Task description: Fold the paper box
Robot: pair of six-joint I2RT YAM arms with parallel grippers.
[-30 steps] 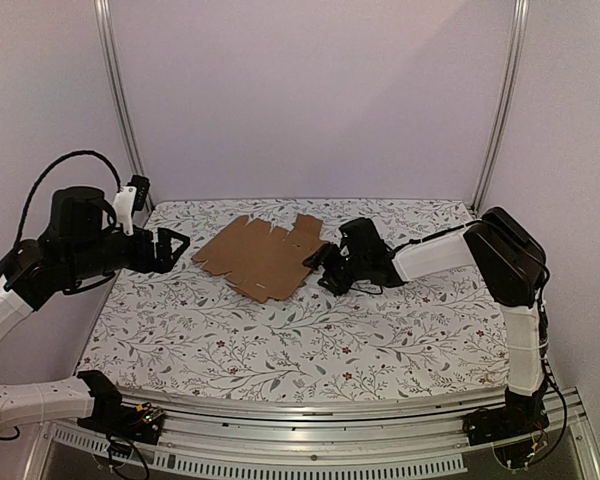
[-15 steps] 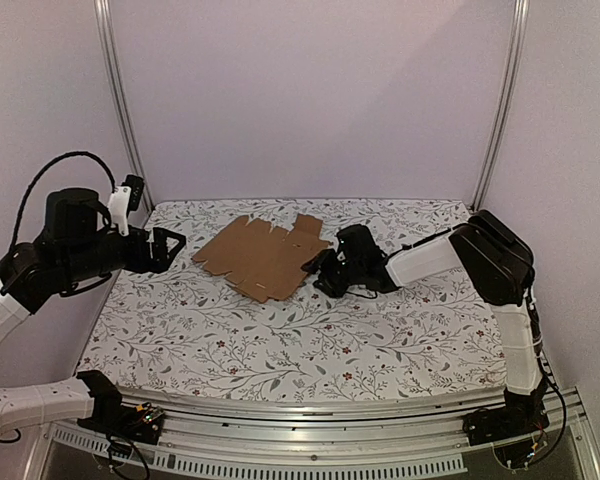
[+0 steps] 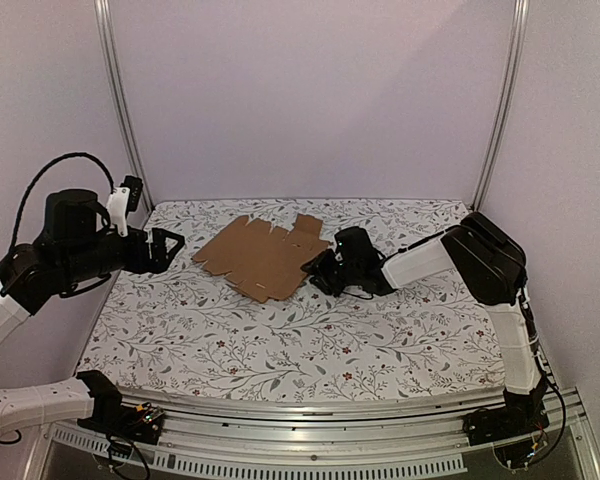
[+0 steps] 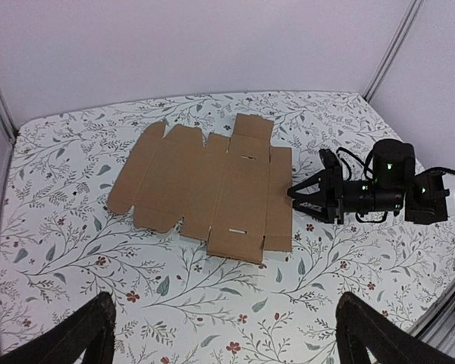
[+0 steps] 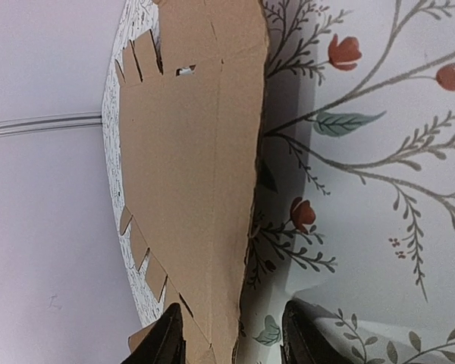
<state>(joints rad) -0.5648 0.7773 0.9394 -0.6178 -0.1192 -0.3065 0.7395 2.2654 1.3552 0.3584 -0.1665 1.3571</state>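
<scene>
A flat, unfolded paper box lies near the far edge of the floral table, slightly left of centre. The right gripper, jaws partly apart, straddles the sheet's right edge. The left gripper hovers spread wide over the table's left edge.

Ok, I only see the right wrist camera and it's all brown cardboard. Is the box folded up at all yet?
Observer: No. From above, the paper box lies flat and unfolded on the table, with all its flaps spread out.
Operator: Where's the other arm? I can't see it.
Observer: The left gripper hovers by the table's left edge. Its jaws are wide open and it's well clear of the cardboard.
Operator: Is my gripper at a corner?
Observer: No. The right gripper is about halfway along the sheet's right edge.
</scene>
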